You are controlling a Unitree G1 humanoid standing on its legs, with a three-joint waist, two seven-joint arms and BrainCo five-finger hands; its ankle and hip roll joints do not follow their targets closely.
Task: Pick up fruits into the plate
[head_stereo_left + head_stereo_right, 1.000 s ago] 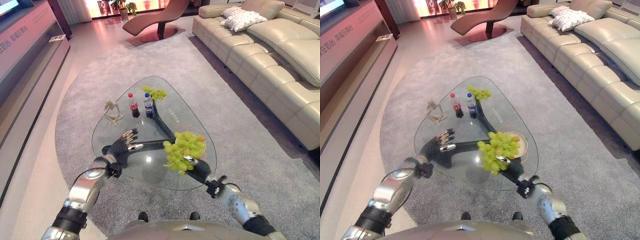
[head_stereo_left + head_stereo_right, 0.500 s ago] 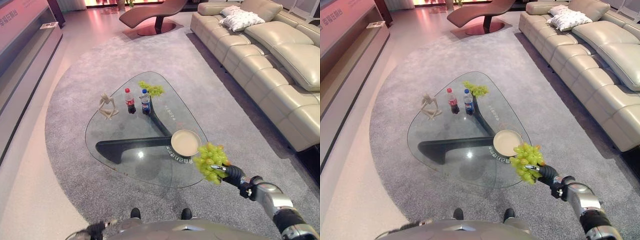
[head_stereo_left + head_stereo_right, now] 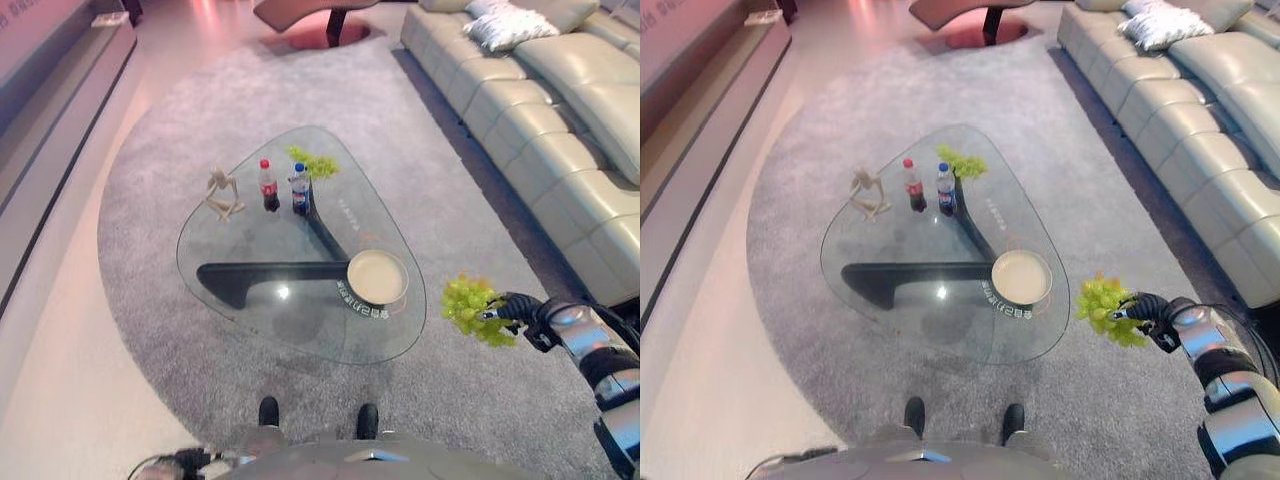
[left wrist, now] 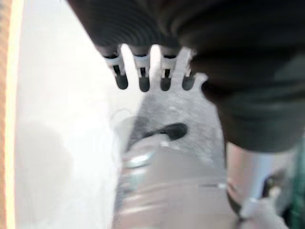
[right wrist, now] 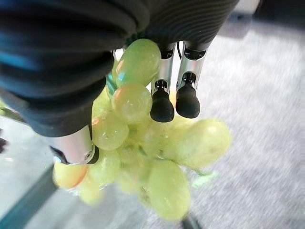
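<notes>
We grip 1 grape bunch in our curled right hand, out over the carpet, right of the empty plate; next, swing left and lower.

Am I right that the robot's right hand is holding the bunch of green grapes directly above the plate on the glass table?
Not quite. The right robot hand does hold the bunch of green grapes, but off the glass table, over the carpet beside the plate, as the right eye view shows.
</notes>
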